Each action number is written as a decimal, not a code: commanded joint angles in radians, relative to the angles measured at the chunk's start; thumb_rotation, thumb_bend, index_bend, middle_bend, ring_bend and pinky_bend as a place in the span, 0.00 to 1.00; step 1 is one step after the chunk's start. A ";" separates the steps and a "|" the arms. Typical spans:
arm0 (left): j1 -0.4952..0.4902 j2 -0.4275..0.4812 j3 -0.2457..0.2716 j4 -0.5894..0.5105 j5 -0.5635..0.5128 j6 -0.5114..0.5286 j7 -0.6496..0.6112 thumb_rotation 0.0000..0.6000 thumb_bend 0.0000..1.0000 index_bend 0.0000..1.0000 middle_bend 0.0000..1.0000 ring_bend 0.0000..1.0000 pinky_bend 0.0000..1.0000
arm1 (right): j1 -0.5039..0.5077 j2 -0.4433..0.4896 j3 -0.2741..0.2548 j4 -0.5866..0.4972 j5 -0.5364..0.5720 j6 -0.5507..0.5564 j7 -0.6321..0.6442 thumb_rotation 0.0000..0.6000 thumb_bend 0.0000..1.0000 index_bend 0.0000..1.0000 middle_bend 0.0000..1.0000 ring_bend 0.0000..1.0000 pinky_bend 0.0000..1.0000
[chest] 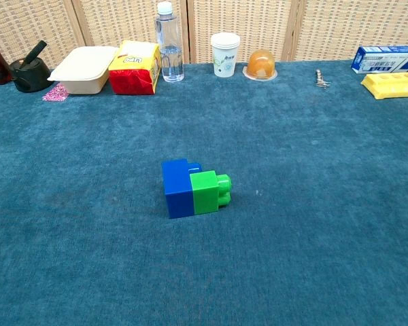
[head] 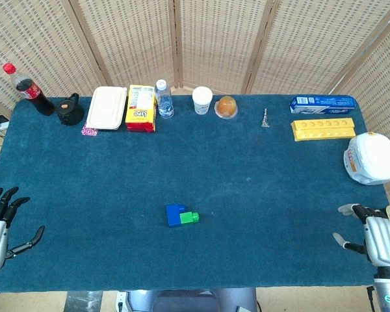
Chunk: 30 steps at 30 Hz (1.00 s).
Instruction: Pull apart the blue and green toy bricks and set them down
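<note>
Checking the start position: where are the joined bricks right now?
In the head view the joined blue brick and green brick lie near the table's front centre, between the two hands, touched by neither.

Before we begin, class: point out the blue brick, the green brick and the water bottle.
blue brick (chest: 176, 189): chest view, on its front face.
green brick (chest: 204, 192): chest view, on its front face, joined to the blue one.
water bottle (chest: 168, 44): chest view, on its clear body.
</note>
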 commanded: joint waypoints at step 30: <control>-0.116 0.026 -0.021 -0.087 -0.064 -0.204 0.128 0.52 0.23 0.27 0.15 0.04 0.11 | -0.009 -0.006 -0.011 -0.004 -0.020 0.012 0.010 1.00 0.21 0.39 0.44 0.43 0.38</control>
